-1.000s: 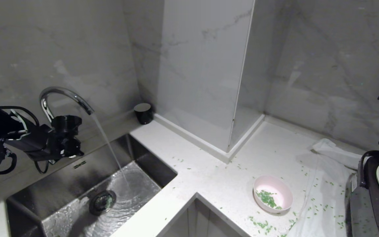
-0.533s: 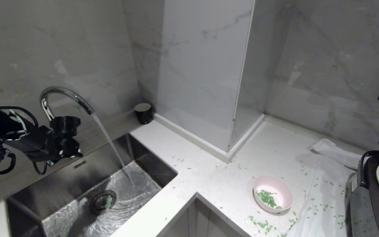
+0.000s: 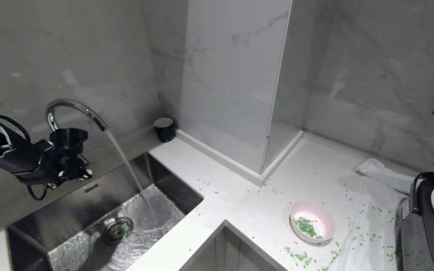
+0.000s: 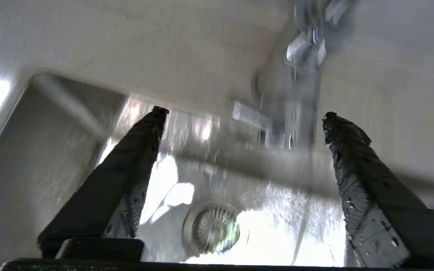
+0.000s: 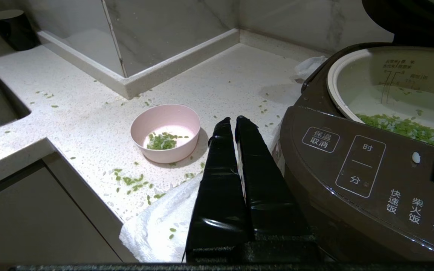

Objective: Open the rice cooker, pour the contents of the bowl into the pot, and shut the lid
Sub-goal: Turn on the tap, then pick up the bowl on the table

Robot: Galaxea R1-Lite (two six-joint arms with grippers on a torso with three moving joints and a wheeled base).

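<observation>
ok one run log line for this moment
left gripper: open, empty, by running faucet | right gripper: shut, parked | bowl: on counter, some grains | lid: open

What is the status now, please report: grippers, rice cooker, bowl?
Left gripper open, empty, by running faucet. Right gripper shut, empty. Rice cooker open, green grains in pot. Bowl on counter, some grains left.

The bowl was pale pink outside and inside. The contents were bright green. The rice cooker was dark brown with white button marks. The counter was white with tiny speckles.
</observation>
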